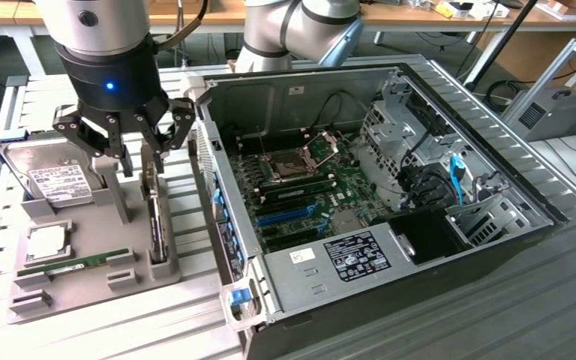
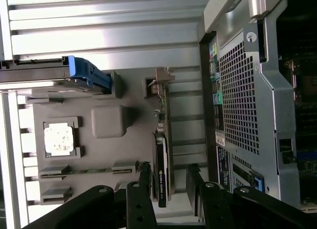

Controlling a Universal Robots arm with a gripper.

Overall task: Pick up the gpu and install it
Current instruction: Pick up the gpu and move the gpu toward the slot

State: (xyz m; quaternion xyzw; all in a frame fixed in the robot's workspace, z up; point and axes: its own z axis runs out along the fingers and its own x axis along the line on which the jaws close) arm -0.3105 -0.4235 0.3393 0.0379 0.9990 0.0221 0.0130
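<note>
The gpu (image 1: 154, 206) is a thin dark card standing on its edge in a slot of the grey holder (image 1: 98, 225), just beside the open computer case (image 1: 368, 187). My gripper (image 1: 136, 146) hangs right above the card's far end, open. In the wrist view the gpu (image 2: 161, 154) runs between my two dark fingers (image 2: 143, 182), with the gripper (image 2: 168, 182) straddling one end of it. A gap shows on each side of the card, so nothing is gripped.
On the same holder sit a silver hard drive (image 1: 53, 176), a square processor (image 1: 46, 241) and a green memory stick (image 1: 78, 262). The case's perforated back panel (image 2: 237, 100) stands close beside the card. The motherboard (image 1: 298, 195) lies exposed inside.
</note>
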